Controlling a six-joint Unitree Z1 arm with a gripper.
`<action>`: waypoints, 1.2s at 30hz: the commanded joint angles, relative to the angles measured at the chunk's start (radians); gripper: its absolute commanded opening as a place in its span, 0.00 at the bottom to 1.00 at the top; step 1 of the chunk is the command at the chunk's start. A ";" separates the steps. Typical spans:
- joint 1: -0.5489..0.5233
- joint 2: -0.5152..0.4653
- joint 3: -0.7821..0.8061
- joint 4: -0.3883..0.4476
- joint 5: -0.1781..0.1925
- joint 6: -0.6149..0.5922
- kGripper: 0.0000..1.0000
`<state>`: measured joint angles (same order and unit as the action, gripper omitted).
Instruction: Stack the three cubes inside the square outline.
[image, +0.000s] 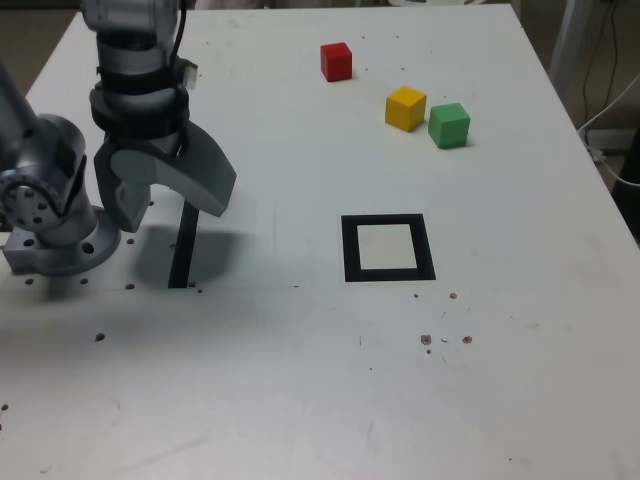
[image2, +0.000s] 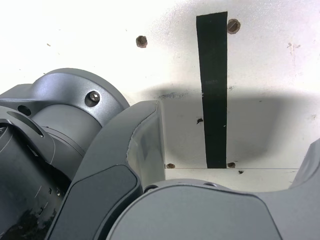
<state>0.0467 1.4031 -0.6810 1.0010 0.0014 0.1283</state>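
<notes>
Near arm base, our end effector (image: 160, 205) spread wide, empty; we reach across counter (image: 300, 400), centre over red cube (image: 336, 61) first.

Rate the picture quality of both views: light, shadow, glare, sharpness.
Exterior view: even light, sharp; the red cube, yellow cube, green cube and square outline read clearly, and the gripper casts a soft shadow. Wrist view: the table is overexposed, a shadow crosses the tape strip, and the nearest grey parts look soft.

Red cube (image: 336, 61), yellow cube (image: 405, 108) and green cube (image: 449, 125) sit apart beyond the empty square outline (image: 349, 250).
</notes>
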 joint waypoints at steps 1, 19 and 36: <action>-0.002 0.004 0.000 -0.001 0.000 0.001 1.00; 0.001 0.047 -0.078 0.064 0.011 0.001 1.00; 0.211 0.234 -0.445 0.217 0.090 0.078 1.00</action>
<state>0.2335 1.6175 -1.0991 1.2094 0.0892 0.1919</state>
